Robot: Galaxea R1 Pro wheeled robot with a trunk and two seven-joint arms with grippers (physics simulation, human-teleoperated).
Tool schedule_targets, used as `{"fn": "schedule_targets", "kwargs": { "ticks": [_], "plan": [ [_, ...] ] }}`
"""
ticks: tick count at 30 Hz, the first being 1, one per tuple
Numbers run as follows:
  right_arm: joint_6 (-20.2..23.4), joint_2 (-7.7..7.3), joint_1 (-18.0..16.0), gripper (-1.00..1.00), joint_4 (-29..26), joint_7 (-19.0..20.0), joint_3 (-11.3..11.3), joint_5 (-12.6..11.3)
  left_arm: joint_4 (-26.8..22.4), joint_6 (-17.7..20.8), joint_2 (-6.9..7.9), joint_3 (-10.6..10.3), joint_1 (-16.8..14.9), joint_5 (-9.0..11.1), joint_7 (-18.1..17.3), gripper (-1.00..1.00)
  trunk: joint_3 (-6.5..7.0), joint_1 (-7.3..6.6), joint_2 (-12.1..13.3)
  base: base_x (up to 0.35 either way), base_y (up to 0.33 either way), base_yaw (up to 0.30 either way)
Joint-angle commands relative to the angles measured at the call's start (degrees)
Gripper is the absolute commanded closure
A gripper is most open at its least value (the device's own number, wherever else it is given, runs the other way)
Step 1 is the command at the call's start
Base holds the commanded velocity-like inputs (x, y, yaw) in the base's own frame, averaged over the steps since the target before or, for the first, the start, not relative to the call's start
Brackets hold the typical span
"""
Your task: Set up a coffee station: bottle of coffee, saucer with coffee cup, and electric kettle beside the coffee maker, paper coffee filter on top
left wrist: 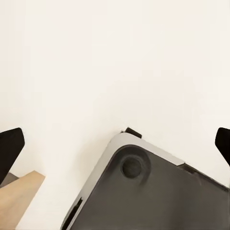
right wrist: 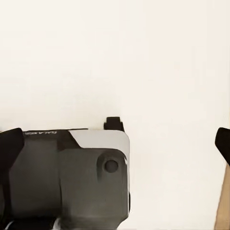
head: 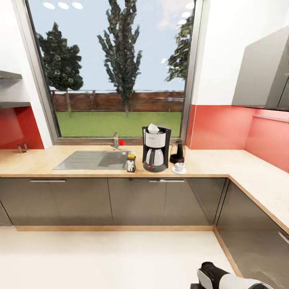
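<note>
Ahead, well away from both grippers, the black-and-white drip coffee maker stands upright on the pale wooden countertop below the large window. A white paper coffee filter sits on top of it. Just beside it, on the side toward the steel sink, stands the small dark bottle of coffee with a yellow cap. On the other side a white coffee cup rests on a white round saucer, with the black electric kettle just behind them.

Both grippers hang low over the cream floor, far below the counter. The left gripper has its dark fingertips spread wide apart, nothing between them, above the robot's grey base. The right gripper is likewise spread wide and empty.
</note>
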Motion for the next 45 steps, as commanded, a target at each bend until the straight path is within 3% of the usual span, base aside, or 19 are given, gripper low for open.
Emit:
{"fn": "schedule_targets", "kwargs": {
  "ticks": [1, 2, 7, 45],
  "plan": [
    [-0.4, 0.44, 0.2, -1.0, 0.1, -0.2, 0.5, -0.6, -0.2, -0.1, 0.05, -0.5, 0.1, 0.4, 0.3, -1.0, 0.01, 0.01, 0.0, -0.051, 0.0, 0.0],
    [-2.0, 1.45, 3.8, -1.0, 0.0, -0.3, 0.4, -0.8, -0.3, 0.1, 0.13, -0.5, 0.1, 0.7, 0.7, -1.0, 0.01, 0.01, 0.0, -0.013, 0.0, 0.0],
    [-2.5, 1.31, 4.8, -1.0, 0.0, -0.4, 0.4, -0.8, -0.2, 0.5, 0.04, -0.6, 0.1, 0.9, 0.9, -1.0, 0.01, 0.01, 0.0, -0.006, 0.0, 0.0],
    [-2.7, 1.41, 5.1, -1.0, 0.0, -0.5, 0.5, -0.8, -0.2, 0.6, 0.12, -0.6, 0.1, 0.7, 0.9, -1.0, 0.01, 0.01, 0.0, 0.0, 0.0, 0.0]
  ]
}}
